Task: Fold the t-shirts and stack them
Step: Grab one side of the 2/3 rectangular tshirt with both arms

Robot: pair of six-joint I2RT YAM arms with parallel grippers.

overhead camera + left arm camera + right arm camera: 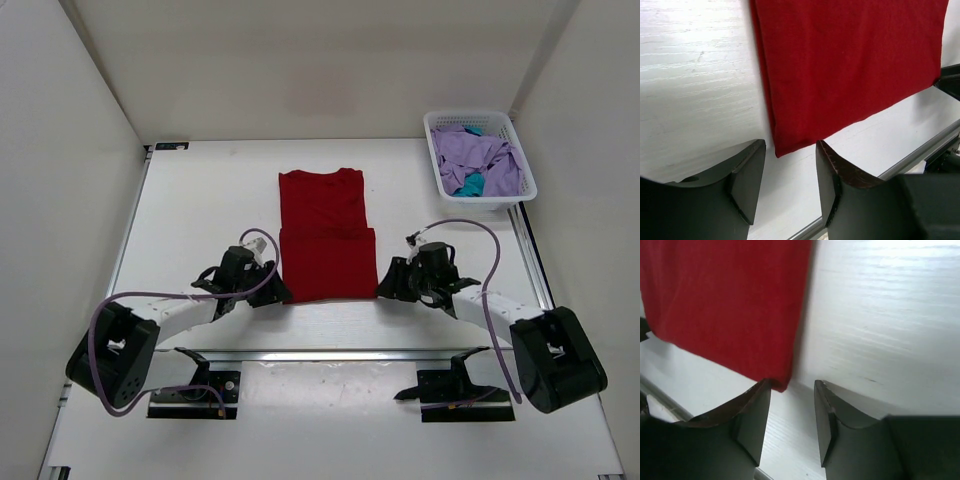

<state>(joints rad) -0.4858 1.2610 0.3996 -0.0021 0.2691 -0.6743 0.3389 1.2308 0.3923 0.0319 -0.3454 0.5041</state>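
— Where's the red t-shirt (325,235)?
— Folded flat mid-table (200,200), long axis running near to far, collar at the far end.
— Pincers?
— Left pincer (789,150) and right pincer (792,387) both released, empty, one at each near corner.

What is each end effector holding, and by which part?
Nothing. The left end effector and right end effector stand open, each at a near corner of the red t-shirt.

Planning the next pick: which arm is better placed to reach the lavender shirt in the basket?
Probably right. The basket holding the lavender shirt sits far right, on the right pincer's side; the left pincer lies beyond the red shirt.
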